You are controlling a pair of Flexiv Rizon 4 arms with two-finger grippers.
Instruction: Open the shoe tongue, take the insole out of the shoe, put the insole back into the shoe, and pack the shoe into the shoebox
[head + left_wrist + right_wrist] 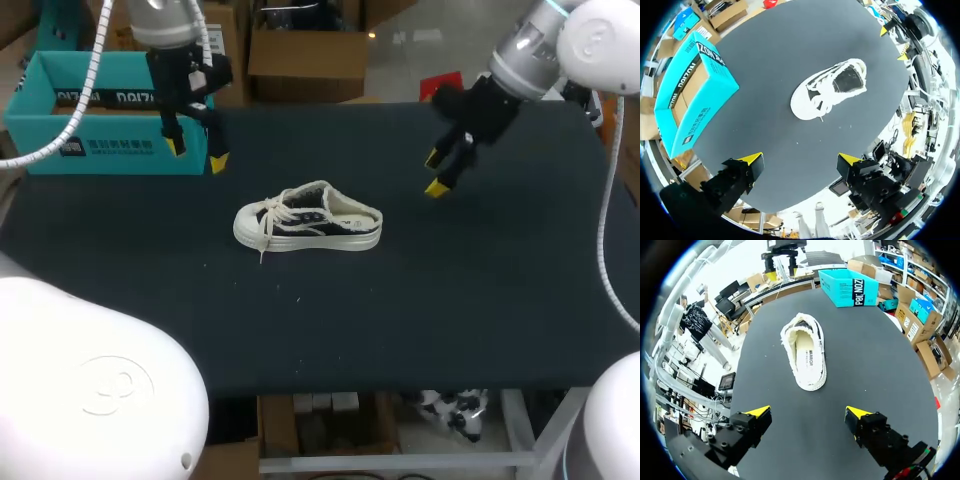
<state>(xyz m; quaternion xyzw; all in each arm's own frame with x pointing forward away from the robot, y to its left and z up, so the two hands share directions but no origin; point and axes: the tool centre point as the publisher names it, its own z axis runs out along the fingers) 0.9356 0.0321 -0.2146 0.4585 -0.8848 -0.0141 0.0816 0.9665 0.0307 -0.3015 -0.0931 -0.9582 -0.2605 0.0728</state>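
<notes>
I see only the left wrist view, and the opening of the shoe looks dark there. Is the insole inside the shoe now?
Observer: Yes. The right wrist view looks into the shoe, and a white insole lies flat inside it.
Operator: Does the right gripper hold anything?
Observer: No. The head view shows the right gripper open and empty, above the table on the heel side, apart from the shoe.
Operator: Where is my left gripper relative to the box?
Observer: In the head view the left gripper is open and empty, by the end of the box nearest the shoe.
</notes>
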